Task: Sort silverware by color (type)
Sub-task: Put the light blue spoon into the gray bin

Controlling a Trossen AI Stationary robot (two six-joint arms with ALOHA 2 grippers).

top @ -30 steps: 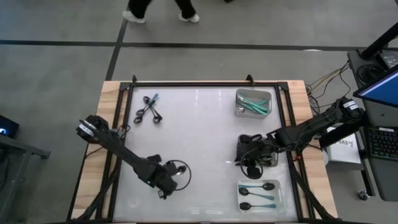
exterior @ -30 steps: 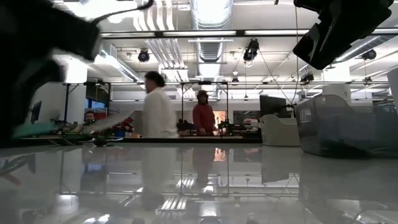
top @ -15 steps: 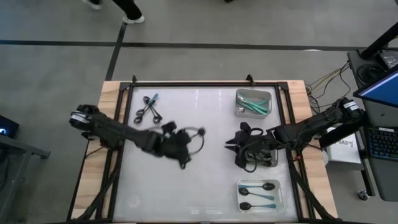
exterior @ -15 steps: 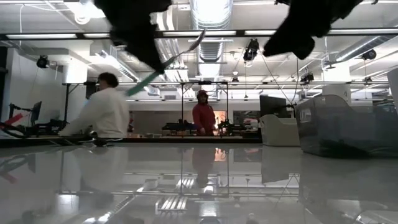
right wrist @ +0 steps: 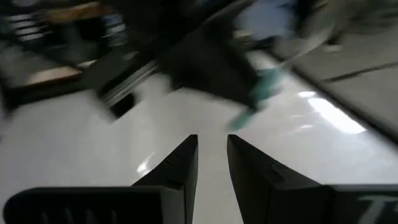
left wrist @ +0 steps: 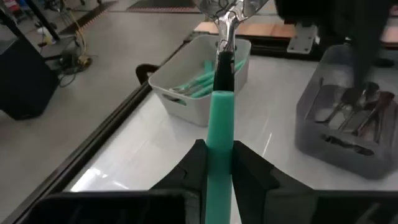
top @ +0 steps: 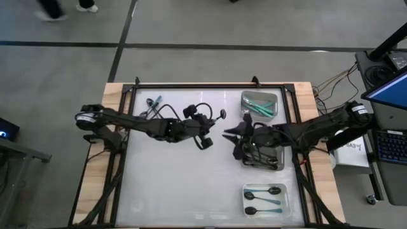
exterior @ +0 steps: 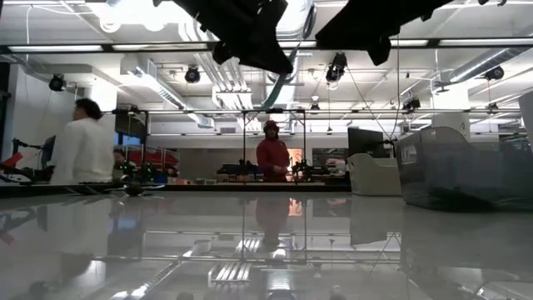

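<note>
The left hand has swung from the near left of the bench up to its middle within the last second, and it is clamped on a teal-handled spoon. In the left wrist view the teal handle sits tight between the two fingers, the silver bowl pointing ahead toward the white tray that already holds teal-handled spoons. The carry seems well under way, with a handover to the right hand still to come before the spoon is put away.

The right hand has moved out over the middle, just beside the left hand, with its fingers apart and holding nothing. It sits close to the spoon, ready to take it.

A few black spoons lie unsorted at the far left.
</note>
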